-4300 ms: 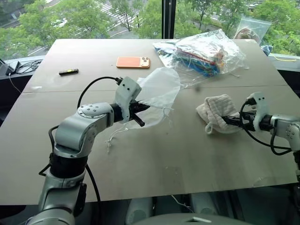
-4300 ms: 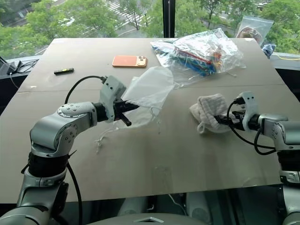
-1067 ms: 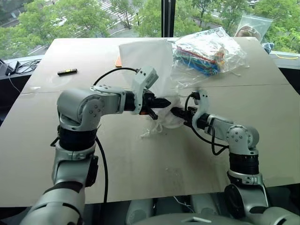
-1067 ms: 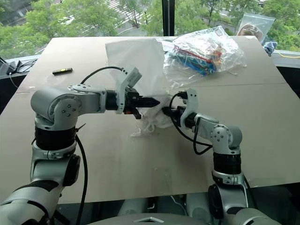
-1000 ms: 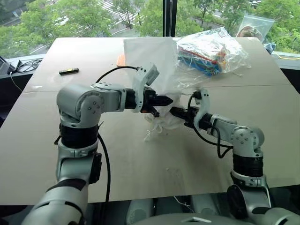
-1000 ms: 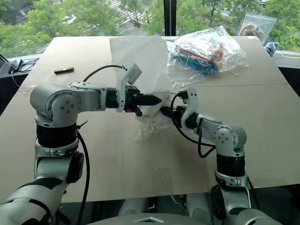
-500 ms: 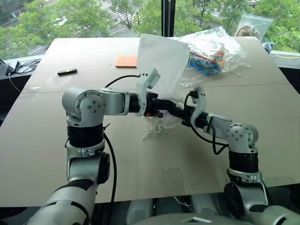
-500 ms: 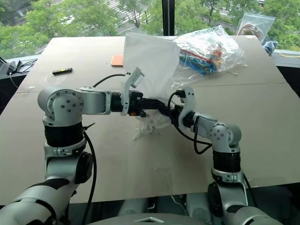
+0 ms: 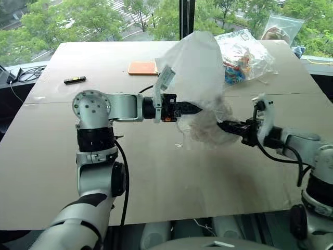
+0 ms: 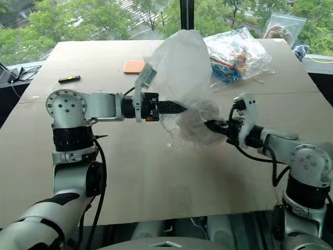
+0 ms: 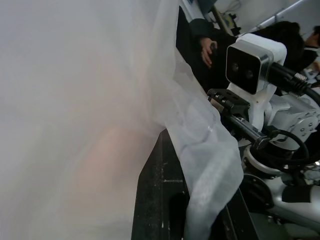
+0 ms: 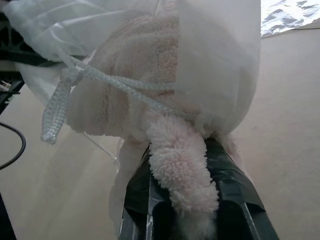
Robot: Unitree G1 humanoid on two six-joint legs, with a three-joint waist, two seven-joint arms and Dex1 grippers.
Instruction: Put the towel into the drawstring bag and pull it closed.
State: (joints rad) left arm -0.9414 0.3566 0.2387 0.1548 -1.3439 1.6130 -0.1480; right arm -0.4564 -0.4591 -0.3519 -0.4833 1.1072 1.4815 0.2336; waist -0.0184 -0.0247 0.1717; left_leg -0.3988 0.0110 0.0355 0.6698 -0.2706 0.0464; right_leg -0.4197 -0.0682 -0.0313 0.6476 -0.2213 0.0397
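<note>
1. The table (image 9: 62, 156) carries the whole scene, and both arms work lifted above its middle.
2. The drawstring bag (image 9: 195, 62) billows up over the left arm; it looks held high so its mouth hangs open toward the right arm.
3. At the far edge lies the clear plastic bag (image 9: 244, 49) with colourful items inside, well apart from the action. An orange phone (image 9: 142, 67) rests nearby.
4. The left gripper (image 9: 195, 109) is pinched tight on the drawstring bag's fabric near the mouth, keeping it off the table.
5. The right gripper (image 12: 182, 220) is clamped narrow on the towel (image 12: 155, 75), pushing it in from the right.
6. The towel sits mostly inside the bag; 1 fluffy end still pokes out between the right fingers.
7. The white cord (image 12: 95, 80) drapes slack across the towel, so the mouth is judged not yet drawn shut.
</note>
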